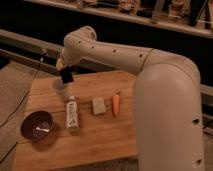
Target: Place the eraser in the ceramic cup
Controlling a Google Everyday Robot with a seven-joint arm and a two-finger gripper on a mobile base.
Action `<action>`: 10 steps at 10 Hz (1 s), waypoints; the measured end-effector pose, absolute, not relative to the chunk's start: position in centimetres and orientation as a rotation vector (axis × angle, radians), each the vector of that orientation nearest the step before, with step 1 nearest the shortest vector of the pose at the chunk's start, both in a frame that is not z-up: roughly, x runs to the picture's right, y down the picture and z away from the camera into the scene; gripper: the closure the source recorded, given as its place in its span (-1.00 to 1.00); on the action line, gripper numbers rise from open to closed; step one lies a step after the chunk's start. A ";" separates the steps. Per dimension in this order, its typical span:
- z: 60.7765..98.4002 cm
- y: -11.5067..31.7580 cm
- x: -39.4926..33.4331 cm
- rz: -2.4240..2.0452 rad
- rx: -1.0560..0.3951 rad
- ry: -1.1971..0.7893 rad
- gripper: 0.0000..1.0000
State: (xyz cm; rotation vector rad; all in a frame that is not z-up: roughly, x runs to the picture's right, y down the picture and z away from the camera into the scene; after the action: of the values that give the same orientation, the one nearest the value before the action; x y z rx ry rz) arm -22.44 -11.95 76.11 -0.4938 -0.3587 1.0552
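**Item 1, gripper (pixel 65 70).** It sits at the end of the white arm (pixel 115 52), which reaches in from 3 o'clock. We place it above the table's 10 o'clock corner, with its jaws clamped tight on the eraser.

**Item 2, eraser (pixel 67 76).** A glossy black slab hanging roughly upright from the gripper, clear of the tabletop. Its lower end is over the ceramic cup.

**Item 3, ceramic cup (pixel 59 86).** Small and whitish, standing at 10 o'clock on the table. The eraser partly covers it, and the slab has not entered its mouth, but we cannot tell whether it touches its rim.

**Item 4, wooden table (pixel 100 142).** A light plank top that carries all the items below.

**Item 5, bowl (pixel 36 126).** Wide and dark purple, at 8 o'clock on the table.

**Item 6, white tube (pixel 72 113).** It lies flat at 6 o'clock from the cup.

**Item 7, beige block (pixel 98 105).** Squarish, near the table's centre, at 3 o'clock from the tube and apart from it.

**Item 8, carrot (pixel 116 104).** It lies just beside the block at its 3 o'clock, running from 12 to 6.
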 end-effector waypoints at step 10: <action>78.2 -10.4 -26.1 0.976 -0.402 -0.487 0.97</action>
State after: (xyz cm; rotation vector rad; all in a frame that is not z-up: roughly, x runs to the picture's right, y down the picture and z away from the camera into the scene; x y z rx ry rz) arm -26.15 -10.42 78.21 -0.4020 -0.4865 0.9758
